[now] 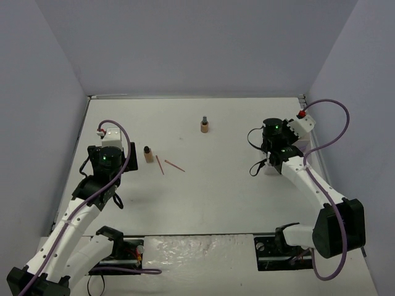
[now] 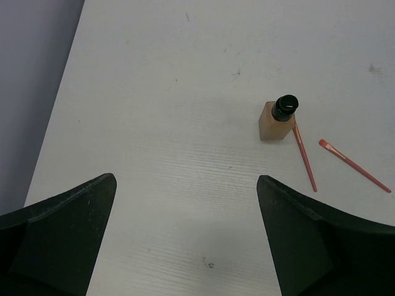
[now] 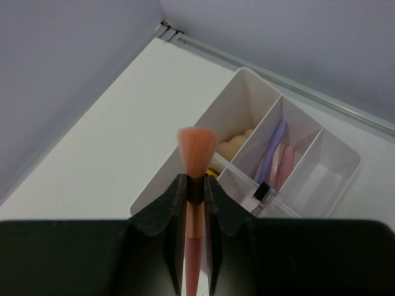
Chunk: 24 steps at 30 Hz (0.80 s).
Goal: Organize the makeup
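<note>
While the right gripper [image 3: 196, 185] is clamped nearly shut on the handle of a pink makeup brush [image 3: 197, 147], bristles up, close to the white divided tray [image 3: 338, 148], the step in hand looks like depositing it. Next it likely needs lowering into the long compartment beside the lilac stick [image 3: 271, 151]. The left gripper [image 2: 185, 185] hangs wide open and empty near the tan bottle [image 2: 276, 120] and thin red brushes [image 2: 305, 157] on the surface [image 2: 154, 92].

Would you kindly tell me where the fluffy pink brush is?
Right wrist view: the fluffy pink brush sits between the right gripper's fingers, near the white tray.
</note>
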Tool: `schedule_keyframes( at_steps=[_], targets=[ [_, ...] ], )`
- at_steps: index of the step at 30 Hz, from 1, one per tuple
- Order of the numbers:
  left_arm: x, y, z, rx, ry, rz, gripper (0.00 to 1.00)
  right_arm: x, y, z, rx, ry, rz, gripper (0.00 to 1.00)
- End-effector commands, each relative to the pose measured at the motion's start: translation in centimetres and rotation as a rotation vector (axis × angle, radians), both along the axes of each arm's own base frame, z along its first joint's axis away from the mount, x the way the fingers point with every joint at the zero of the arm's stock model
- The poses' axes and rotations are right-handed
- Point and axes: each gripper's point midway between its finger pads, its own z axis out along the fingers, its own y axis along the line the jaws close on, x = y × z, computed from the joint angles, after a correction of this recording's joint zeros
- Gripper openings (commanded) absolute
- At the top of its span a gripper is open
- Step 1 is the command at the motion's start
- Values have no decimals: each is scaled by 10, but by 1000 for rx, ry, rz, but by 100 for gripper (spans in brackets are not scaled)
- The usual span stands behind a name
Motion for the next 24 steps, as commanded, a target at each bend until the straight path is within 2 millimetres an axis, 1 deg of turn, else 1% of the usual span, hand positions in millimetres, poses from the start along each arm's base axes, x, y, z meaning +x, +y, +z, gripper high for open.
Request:
schedule_keyframes(
  at_steps=[1, 5, 14, 22, 24],
  targets=[
    [9, 0, 23, -9, -70, 5, 97, 4, -29, 21, -17, -137, -187, 0],
    [10, 0, 22, -7, -69, 5, 97, 5, -35, 10, -26, -126, -233, 0],
    [10, -1, 21, -6, -66, 3, 97, 6, -38, -17, -49, -84, -275, 0],
    [11, -1, 21, -8, -67, 1, 97, 8, -38, -33, -54, -54, -281, 6],
    [11, -2, 21, -9, -68, -2, 97, 9, -36, -37, -51, -46, -272, 10]
  ],
)
